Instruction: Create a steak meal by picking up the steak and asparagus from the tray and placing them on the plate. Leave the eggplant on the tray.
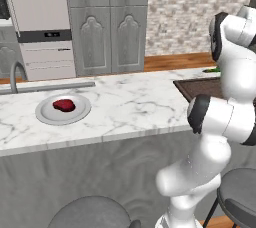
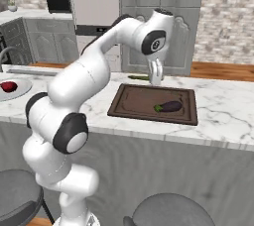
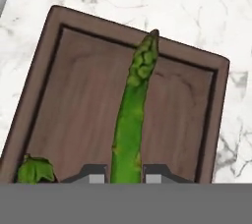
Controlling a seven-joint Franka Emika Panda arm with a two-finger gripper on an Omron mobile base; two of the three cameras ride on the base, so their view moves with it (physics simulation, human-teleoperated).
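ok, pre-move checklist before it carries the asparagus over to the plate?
1. Asparagus in the claw: ok, the stalk runs between the two fingertips in the hand view.
2. Asparagus lifted off the tray: ok, the right base view shows the claw up above the board's far edge with the stalk sticking out sideways.
3. Steak already on the plate: ok.
4. Room left on the plate for the stalk: ok, bare rim and dish show around the steak.
5. Eggplant left on the tray: ok, lying near its right end.
6. Grip firmness: cannot tell.
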